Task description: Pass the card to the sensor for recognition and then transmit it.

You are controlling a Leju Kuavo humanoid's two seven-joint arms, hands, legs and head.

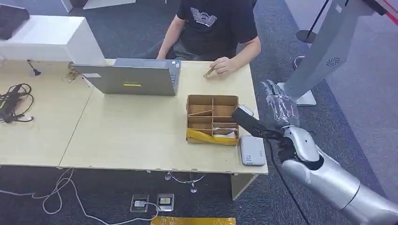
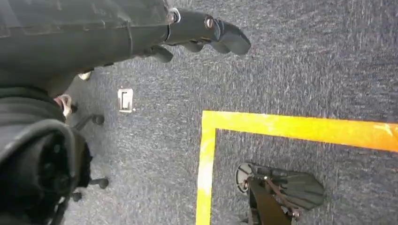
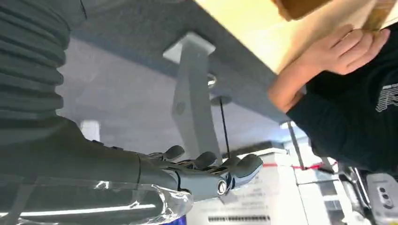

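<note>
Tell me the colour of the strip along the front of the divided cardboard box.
Yellow. The strip runs along the near edge of the brown divided cardboard box; the head view shows it best.

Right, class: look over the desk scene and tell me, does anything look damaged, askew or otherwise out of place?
The cardboard divider box looks worn: its front wall is patched with yellow tape and an inner partition sits slanted. A cable bundle lies tangled at the table's left end. Nothing looks spilled.
</note>
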